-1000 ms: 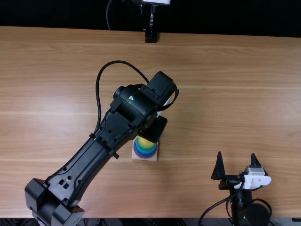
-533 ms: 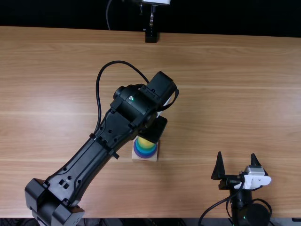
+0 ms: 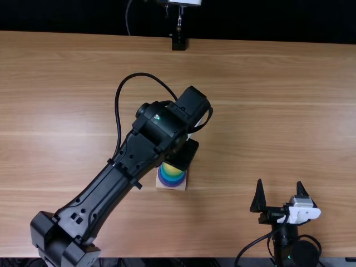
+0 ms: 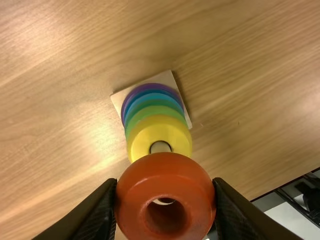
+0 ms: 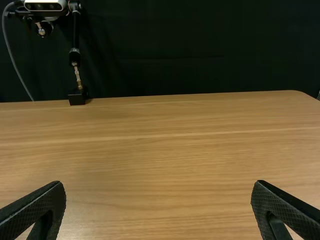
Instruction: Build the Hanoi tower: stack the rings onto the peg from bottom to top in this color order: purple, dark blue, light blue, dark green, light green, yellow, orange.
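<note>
Evidently the left gripper (image 4: 165, 185) clamps the glossy orange ring (image 4: 162, 170) over or around the pale round peg (image 4: 160, 147), unclear which; in top view, the spread-open right gripper (image 3: 280, 181) sits toward three o'clock from it.

A burnt-orange ring (image 4: 162, 172) glows at the left wrist view's bottom centre; above it in the frame, yellow ring (image 4: 160, 128), greens, blues and purple ring (image 4: 150, 86) grade onto a pale beige base (image 4: 166, 77). The light brown tabletop (image 4: 250, 65) has streaky darker grain.
</note>
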